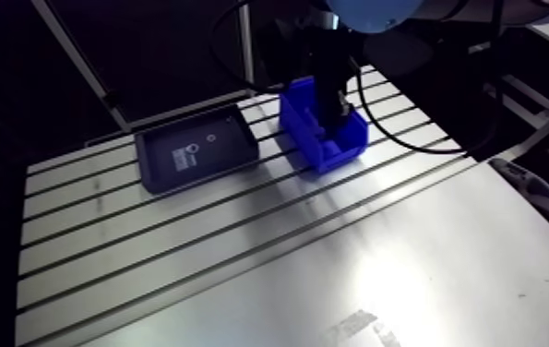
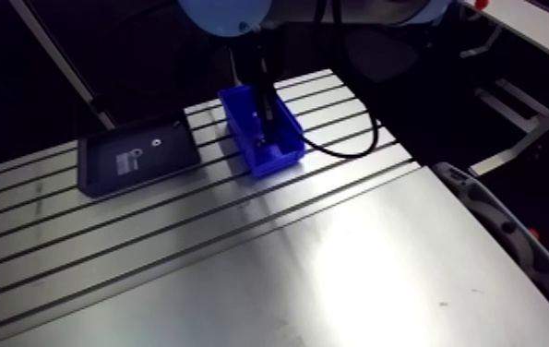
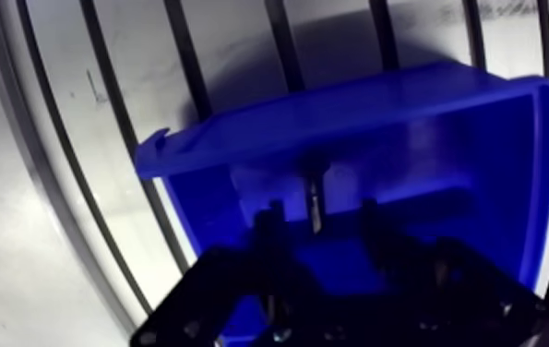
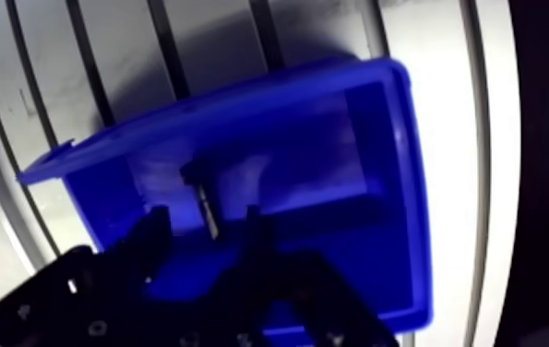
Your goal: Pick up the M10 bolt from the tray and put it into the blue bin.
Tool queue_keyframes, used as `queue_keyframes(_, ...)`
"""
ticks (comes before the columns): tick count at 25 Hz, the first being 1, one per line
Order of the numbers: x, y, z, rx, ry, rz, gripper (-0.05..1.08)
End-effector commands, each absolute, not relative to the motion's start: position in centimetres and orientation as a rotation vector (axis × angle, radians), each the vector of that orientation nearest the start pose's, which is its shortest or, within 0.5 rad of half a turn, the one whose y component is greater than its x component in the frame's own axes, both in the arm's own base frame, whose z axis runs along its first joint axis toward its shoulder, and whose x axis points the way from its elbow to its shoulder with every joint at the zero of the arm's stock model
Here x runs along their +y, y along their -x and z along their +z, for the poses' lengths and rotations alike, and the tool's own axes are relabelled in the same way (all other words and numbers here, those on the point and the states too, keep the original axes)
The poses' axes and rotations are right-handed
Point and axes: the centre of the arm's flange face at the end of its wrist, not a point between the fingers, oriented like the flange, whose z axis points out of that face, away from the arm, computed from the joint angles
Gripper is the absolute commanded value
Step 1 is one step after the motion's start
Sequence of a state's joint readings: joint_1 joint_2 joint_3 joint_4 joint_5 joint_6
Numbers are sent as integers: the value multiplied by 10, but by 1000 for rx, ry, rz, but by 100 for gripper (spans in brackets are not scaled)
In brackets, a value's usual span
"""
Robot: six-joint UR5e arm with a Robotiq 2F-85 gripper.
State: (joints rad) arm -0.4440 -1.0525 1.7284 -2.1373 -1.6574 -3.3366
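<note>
The blue bin (image 1: pixel 324 129) stands on the slotted table, to the right of the dark tray (image 1: pixel 195 148). My gripper (image 1: pixel 338 111) reaches down into the bin from above. In the wrist view the gripper (image 3: pixel 319 214) is open, with its two dark fingers (image 3: pixel 270 221) apart inside the bin's walls (image 3: pixel 333 111). The M10 bolt (image 3: pixel 315 189) is a thin dark shank with a head, just ahead of the fingertips against the bin's floor. Neither finger touches it. The tray shows a pale label and a small ring (image 1: pixel 211 138).
The aluminium table (image 1: pixel 241 268) runs wide in front of the tray and bin, with long slots across it. A grey curved object (image 1: pixel 541 198) lies by the table's right edge. A slanted metal bar (image 1: pixel 79 65) stands behind the tray.
</note>
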Motion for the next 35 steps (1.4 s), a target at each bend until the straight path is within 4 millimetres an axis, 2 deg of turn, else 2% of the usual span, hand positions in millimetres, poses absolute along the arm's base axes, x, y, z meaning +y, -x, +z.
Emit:
queue_keyframes(1, 140, 596, 206, 2407, 1851, -42, 1)
queue_keyframes(7, 132, 586, 261, 2426, 1862, 21, 1)
queue_keyframes(12, 129, 580, 305, 2483, 1806, 49, 1)
queue_keyframes(17, 126, 580, 341, 2625, 1644, 63, 1)
queue_keyframes(22, 102, 575, 376, 2727, 1487, 16, 1)
queue_keyframes(27, 85, 560, 428, 2916, 1223, 21, 1)
queue_keyframes(31, 58, 550, 449, 3020, 984, -13, 1)
queue_keyframes(35, 35, 552, 456, 3083, 726, -28, 1)
